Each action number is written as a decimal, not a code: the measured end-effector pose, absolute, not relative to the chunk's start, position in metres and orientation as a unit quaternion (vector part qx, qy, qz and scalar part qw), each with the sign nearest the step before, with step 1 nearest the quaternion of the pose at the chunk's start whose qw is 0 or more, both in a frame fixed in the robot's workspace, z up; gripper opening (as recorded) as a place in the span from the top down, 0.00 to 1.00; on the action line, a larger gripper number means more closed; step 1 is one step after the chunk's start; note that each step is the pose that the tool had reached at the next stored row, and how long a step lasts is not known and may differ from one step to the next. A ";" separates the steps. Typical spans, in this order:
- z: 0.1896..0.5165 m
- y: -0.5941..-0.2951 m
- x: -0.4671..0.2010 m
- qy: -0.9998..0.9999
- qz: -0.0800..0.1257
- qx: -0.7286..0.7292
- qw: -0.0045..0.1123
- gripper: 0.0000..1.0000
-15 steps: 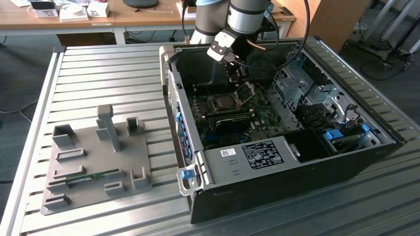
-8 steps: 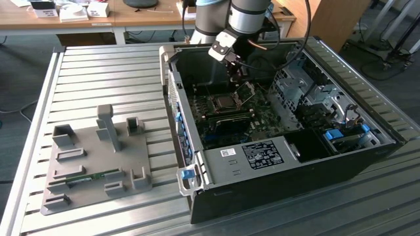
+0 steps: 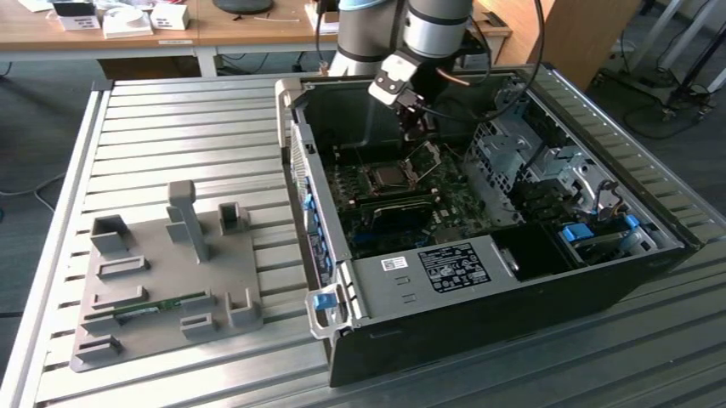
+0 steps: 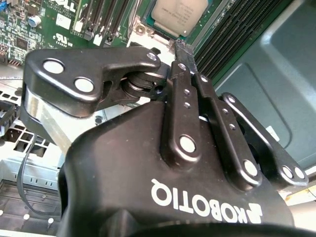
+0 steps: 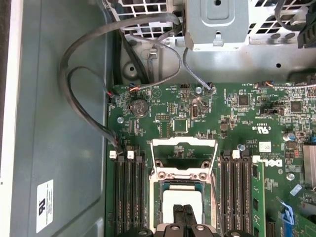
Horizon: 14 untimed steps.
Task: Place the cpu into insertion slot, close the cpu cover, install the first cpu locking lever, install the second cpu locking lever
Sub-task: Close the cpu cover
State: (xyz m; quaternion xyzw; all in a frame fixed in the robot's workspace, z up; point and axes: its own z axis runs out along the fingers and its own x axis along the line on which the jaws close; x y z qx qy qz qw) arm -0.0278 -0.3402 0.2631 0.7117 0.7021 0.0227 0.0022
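Your gripper (image 3: 417,127) hangs inside the open computer case (image 3: 635,255), its jaws pressed together with no gap between the fingertips (image 4: 180,48) and nothing clamped between them. Straight ahead of the tips lies the cpu (image 5: 181,197), pale face up and seated flat in the insertion slot (image 5: 159,197). From these views you cannot tell whether the tips touch it.

Beyond the slot's far edge, the cpu cover (image 5: 183,142) is folded back on its hinge. In the exterior view it stands tilted just beside the jaws (image 3: 427,155), so the socket is uncovered.

On both flanks of the jaws run the long black memory slots (image 5: 127,197), close to the socket's rim, so there is little side room at board level. Past one bank the bare grey case wall (image 5: 49,123) gives you open space, crossed by a loop of grey cables (image 5: 69,89) that ends at the board's edge. Farther ahead of the jaws, beyond the cover, a metal bracket (image 5: 217,24) overhangs the board's edge. In the exterior view the drive cage (image 3: 511,153) rises near the gripper on the exterior view's right.
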 end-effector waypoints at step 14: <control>0.263 -0.340 -0.020 0.702 0.023 0.712 0.002 0.89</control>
